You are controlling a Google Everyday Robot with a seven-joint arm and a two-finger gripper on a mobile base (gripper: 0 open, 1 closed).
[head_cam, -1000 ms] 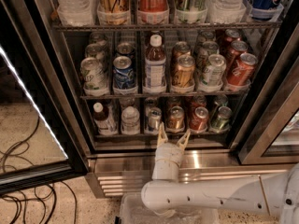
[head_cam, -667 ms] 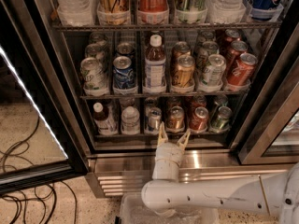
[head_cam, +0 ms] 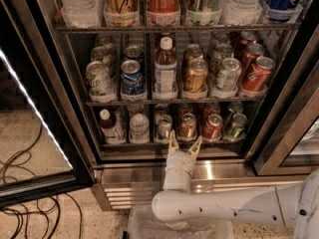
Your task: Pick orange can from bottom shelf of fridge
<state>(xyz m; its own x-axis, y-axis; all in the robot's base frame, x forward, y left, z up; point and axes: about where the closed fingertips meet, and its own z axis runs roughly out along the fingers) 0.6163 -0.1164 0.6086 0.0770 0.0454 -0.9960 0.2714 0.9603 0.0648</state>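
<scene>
The fridge (head_cam: 75, 113) stands open in front of me, with wire racks of drinks. On the bottom shelf (head_cam: 164, 142) a row of small cans and bottles stands. The orange can (head_cam: 212, 127) is there, left of a red can. My gripper (head_cam: 183, 144) is open, its two tan fingers pointing up at the shelf's front edge, just below the orange can. It holds nothing.
The glass door (head_cam: 30, 133) hangs open at the left. A ribbed steel base panel (head_cam: 124, 188) lies below the shelf. Black cables (head_cam: 20, 183) lie on the speckled floor. Taller cans and a bottle (head_cam: 165, 68) fill the rack above.
</scene>
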